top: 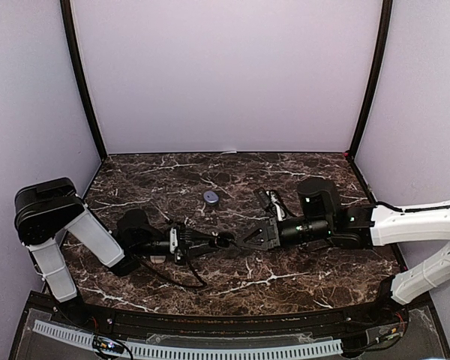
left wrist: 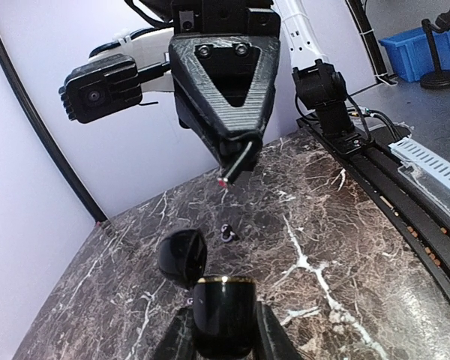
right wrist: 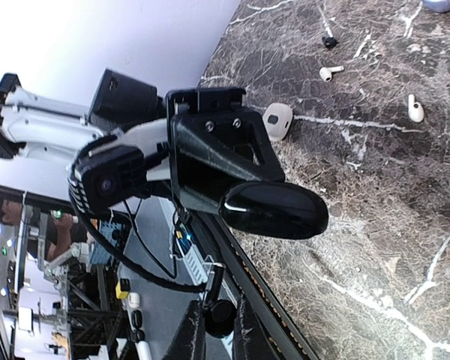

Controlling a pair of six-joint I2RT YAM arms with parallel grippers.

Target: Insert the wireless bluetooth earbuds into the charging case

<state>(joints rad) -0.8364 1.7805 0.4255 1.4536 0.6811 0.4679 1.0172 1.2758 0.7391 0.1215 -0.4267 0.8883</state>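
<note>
Clamps with the left end effector (left wrist: 223, 334) on the black case (left wrist: 223, 304), lid (left wrist: 182, 255) swung open toward 11 o'clock, presumably to bare the opening. Pinches what looks like a dark earbud (right wrist: 221, 316) in the right end effector (right wrist: 219, 330), at 12 o'clock above the case, for seating. Shows white earbuds (right wrist: 330, 73) loose on the counter (left wrist: 322, 225)

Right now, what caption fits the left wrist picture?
Left gripper holds open black case toward right gripper pinching an earbud.

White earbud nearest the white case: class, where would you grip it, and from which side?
Probably the earbud by its short stem, from above: it lies flat on the table, apart from the white case, stem clear on both sides.
</note>
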